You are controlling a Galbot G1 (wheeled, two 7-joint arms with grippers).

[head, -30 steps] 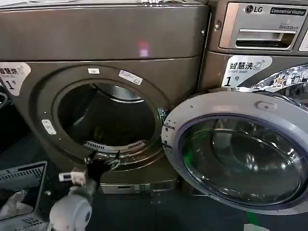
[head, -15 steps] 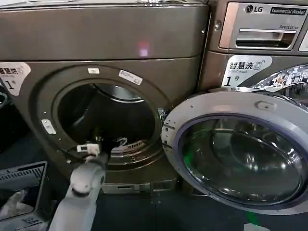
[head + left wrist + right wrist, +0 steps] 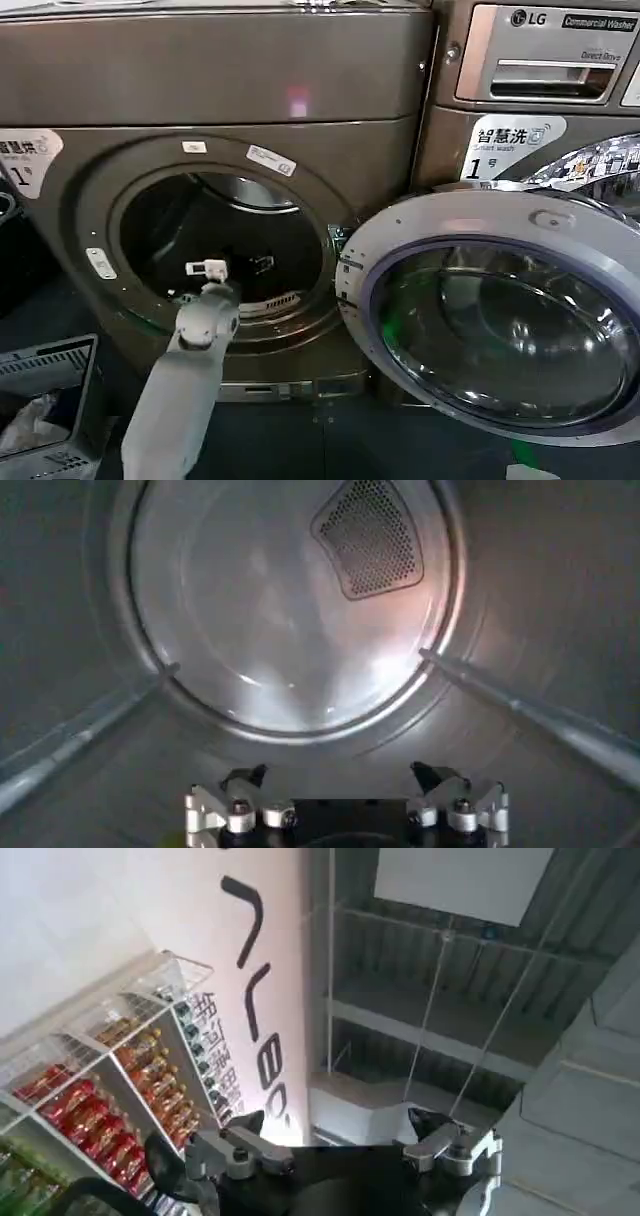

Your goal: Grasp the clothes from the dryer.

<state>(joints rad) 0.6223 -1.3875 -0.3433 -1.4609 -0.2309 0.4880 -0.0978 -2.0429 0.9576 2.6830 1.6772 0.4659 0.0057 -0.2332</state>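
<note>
1. Dark bronze-grey front-loading dryer [image 3: 230,80]: round grey-rimmed glass door [image 3: 500,310] hangs fully open to its right.
2. Left arm has advanced from below the porthole lip into the drum opening over the last second; reach phase, no grasp yet.
3. Left claw [image 3: 345,790] faces the drum's rear wall, jaws spread, empty.
4. Clothes not visible in the drum.
5. Right claw [image 3: 340,1143] parked, jaws apart, aimed at ceiling.

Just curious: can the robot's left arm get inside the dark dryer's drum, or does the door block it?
Probably yes. The door hangs wide open to the right, clear of the dryer porthole, and the left gripper, jaws open, is inside the drum. The right gripper is aimed elsewhere.
</note>
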